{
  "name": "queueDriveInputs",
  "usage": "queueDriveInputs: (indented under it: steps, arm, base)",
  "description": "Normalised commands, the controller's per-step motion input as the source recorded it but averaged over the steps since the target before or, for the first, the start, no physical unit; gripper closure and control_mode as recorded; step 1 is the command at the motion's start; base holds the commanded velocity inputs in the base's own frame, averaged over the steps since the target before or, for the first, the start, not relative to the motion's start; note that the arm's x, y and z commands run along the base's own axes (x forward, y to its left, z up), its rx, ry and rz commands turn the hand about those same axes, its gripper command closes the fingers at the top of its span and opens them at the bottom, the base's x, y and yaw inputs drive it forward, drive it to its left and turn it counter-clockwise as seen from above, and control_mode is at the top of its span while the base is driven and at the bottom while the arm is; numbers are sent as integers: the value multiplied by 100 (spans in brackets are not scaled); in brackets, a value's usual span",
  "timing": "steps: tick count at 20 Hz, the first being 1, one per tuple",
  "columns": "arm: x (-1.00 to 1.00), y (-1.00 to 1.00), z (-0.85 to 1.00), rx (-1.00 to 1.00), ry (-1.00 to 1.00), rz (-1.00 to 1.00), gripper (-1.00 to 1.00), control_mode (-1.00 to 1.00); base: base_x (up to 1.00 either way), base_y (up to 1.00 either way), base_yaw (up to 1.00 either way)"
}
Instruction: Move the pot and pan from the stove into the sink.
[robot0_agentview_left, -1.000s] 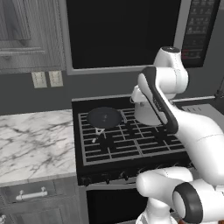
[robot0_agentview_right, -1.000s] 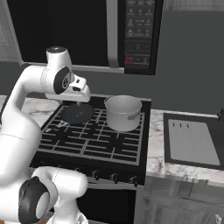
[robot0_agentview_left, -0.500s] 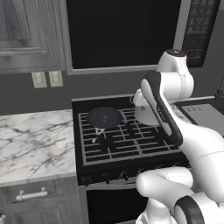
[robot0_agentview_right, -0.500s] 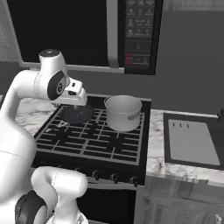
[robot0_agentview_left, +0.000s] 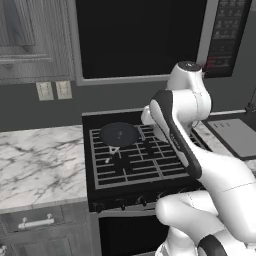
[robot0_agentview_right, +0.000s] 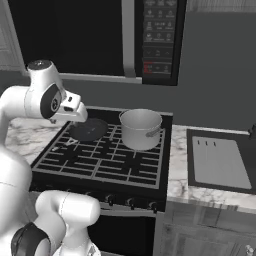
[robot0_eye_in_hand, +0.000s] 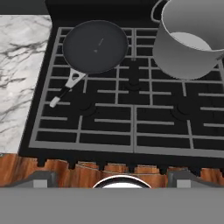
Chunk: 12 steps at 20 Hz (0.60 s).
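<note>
The dark pan (robot0_eye_in_hand: 95, 46) lies on the stove's (robot0_eye_in_hand: 131, 118) back left grate, its thin handle pointing toward the front left. On the back right grate stands the silvery pot (robot0_eye_in_hand: 188, 43), upright and empty. My gripper (robot0_eye_in_hand: 112, 176) hovers high over the stove's front edge with its jaws wide apart and nothing between them. From the right base view, the pot (robot0_agentview_right: 141, 129) sits beside the pan (robot0_agentview_right: 89, 130), and the hand (robot0_agentview_right: 72, 107) hangs above the stove's (robot0_agentview_right: 100, 162) left side. The sink (robot0_agentview_right: 220, 162) lies to the right, past a strip of counter.
A marble counter (robot0_agentview_left: 40, 160) adjoins the stove on the left. A microwave (robot0_agentview_right: 157, 40) hangs over the back of the stove. Cabinet drawers (robot0_agentview_left: 35, 222) sit below the counter. The arm's own links (robot0_agentview_left: 175, 125) block the stove's right side in the left base view.
The jaws have stayed wide open. The hand has drifted slightly toward the stove's left front; pot and pan have not moved.
</note>
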Motion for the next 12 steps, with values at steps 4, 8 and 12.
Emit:
queueDriveInputs:
  steps: [4,8,12]
  arm:
    - [0,58,-2,0,-4,-7,-100,-100]
    - [0,53,-3,0,-4,-8,-100,-100]
    - [0,46,-3,0,-4,-7,-100,-100]
  base:
    - [0,0,0]
    - [0,0,0]
    - [0,0,0]
